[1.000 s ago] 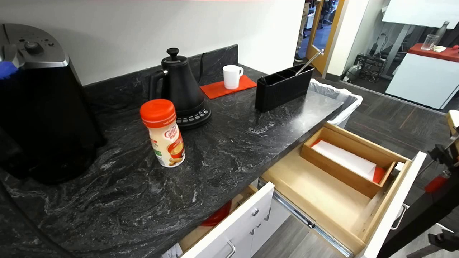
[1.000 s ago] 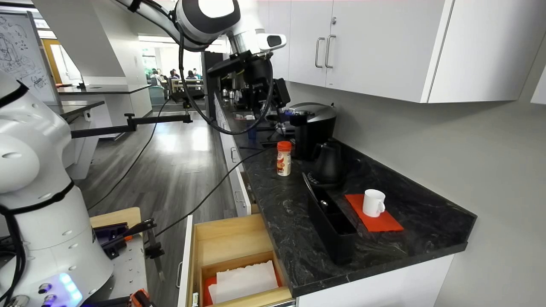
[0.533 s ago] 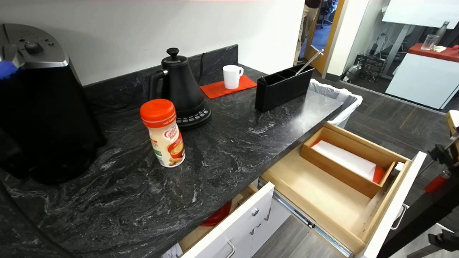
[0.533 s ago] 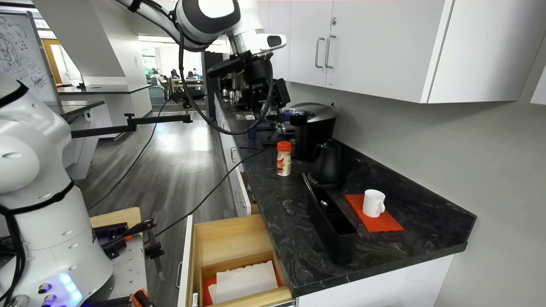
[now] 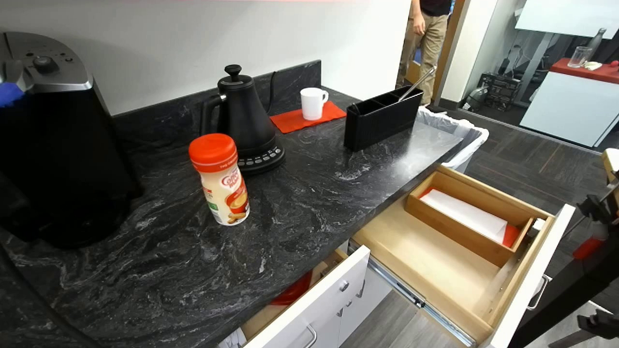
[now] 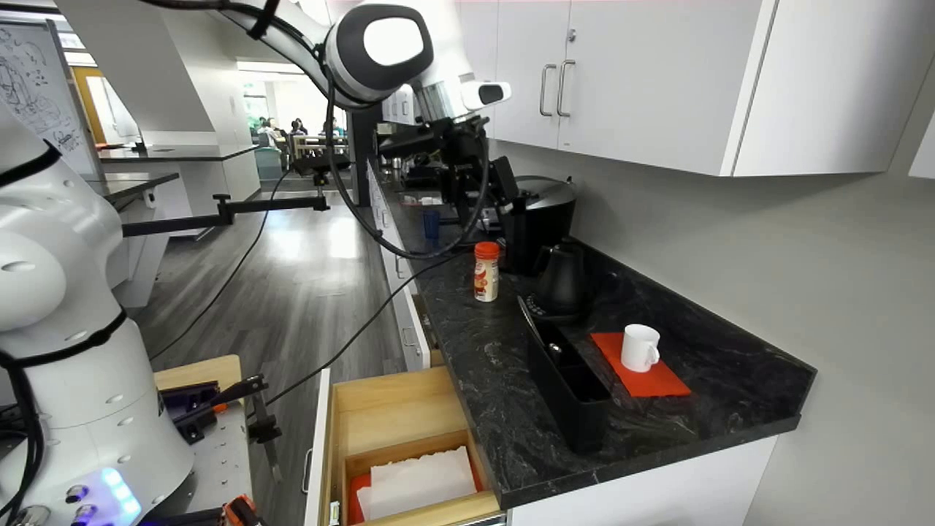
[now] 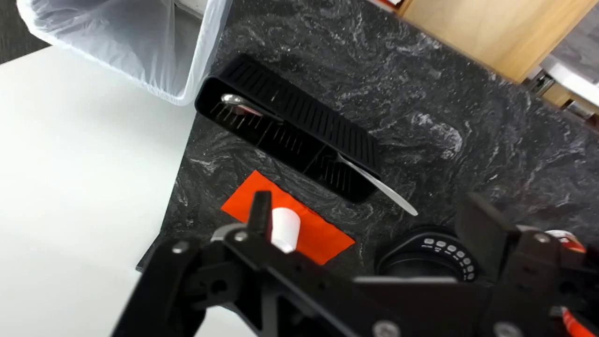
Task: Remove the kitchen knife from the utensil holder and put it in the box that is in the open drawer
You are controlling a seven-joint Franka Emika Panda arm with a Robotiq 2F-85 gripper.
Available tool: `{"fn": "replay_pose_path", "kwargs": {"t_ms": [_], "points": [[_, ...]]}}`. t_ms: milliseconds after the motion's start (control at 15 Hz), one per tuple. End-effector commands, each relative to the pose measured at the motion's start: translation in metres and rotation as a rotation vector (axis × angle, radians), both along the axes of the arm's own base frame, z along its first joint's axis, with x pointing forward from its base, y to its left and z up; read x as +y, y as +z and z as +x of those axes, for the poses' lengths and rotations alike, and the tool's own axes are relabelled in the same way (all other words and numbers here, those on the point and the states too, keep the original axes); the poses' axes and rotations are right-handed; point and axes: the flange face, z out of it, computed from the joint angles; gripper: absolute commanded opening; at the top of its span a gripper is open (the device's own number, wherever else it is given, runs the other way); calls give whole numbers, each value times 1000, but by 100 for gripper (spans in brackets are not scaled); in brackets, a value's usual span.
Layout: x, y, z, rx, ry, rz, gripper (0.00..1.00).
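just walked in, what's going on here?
The robot arm is handling nothing: its pincer hangs open and empty above the counter. A flat metal utensil, perhaps the knife, leans out of the utensil holder. The box, a white sheet inside it, sits in the open drawer; no knife shows there.

Ribbed, matt plastic for the holder [image 7: 304,108]; smooth wood for drawer [image 5: 435,256] and box [image 5: 457,233]; stone-like, faintly glossy finish for worktop [image 5: 309,208], matt for kettle [image 5: 249,116]; thin, crinkled plastic for bag [image 7: 126,44]; shiny metal for runner [image 5: 440,319].
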Motion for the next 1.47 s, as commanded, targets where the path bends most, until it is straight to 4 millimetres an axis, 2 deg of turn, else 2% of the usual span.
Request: {"fn": "replay_pose_path", "kwargs": {"t_ms": [0,267,467,600,1067,1400], "points": [[-36,-25,33,-92,-68,15,100],[-68,-49,59,-163,-197,66,100],[-83,-69,71,-176,-322,106,100],[-85,-79,71,-175,-386,131,100],[-63,-108,76,-169,-570,153,100],[-48,-111,77,-183,-675,140,100]]}}
